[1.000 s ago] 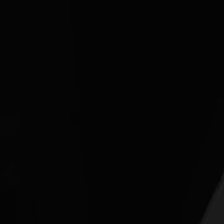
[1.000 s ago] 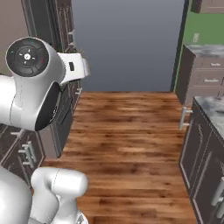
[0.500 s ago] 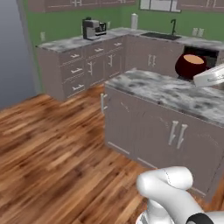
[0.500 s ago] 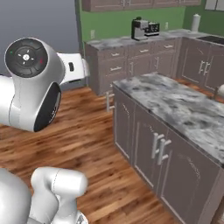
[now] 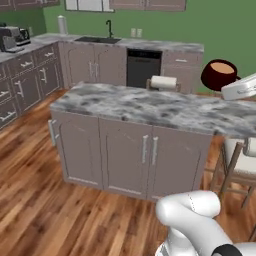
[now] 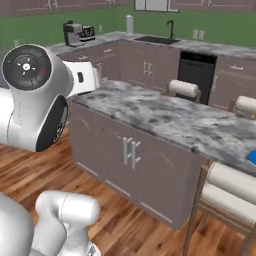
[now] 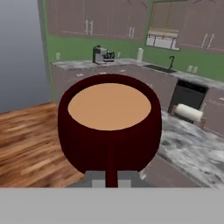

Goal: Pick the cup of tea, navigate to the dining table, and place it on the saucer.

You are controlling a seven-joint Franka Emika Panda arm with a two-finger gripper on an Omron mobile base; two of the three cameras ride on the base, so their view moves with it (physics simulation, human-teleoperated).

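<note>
Tool point(image 7: 111, 183) pinched on the cup of tea point(image 7: 110, 124), grip at the cup's near side where the little handle runs down between the tips; cup upright, tan liquid level, one cup only. In the left base view the cup point(image 5: 219, 74) is held up in the air beyond the far right part of the table point(image 5: 150, 107), above its top, not touching it. Table is a long island with grey-white marbled stone top and taupe cabinet fronts with silver handles, sitting ahead of and below the tool. Saucer point(image 6: 252, 158): one, a sliver of bright blue at the right edge of the right base view on the table top, well apart from the cup. Two paper-towel-like white rolls point(image 6: 183, 88) beyond the table in the right base view, one more in the hand view. Wooden stool point(image 5: 238, 165) with white cushion just beside the table's right end. Floor point(image 5: 45, 200) is brown wood planks. Back wall green, with counter run, one sink faucet point(image 5: 109, 27), one black dishwasher point(image 5: 143, 67), one coffee machine point(image 6: 78, 33) far left.
</note>
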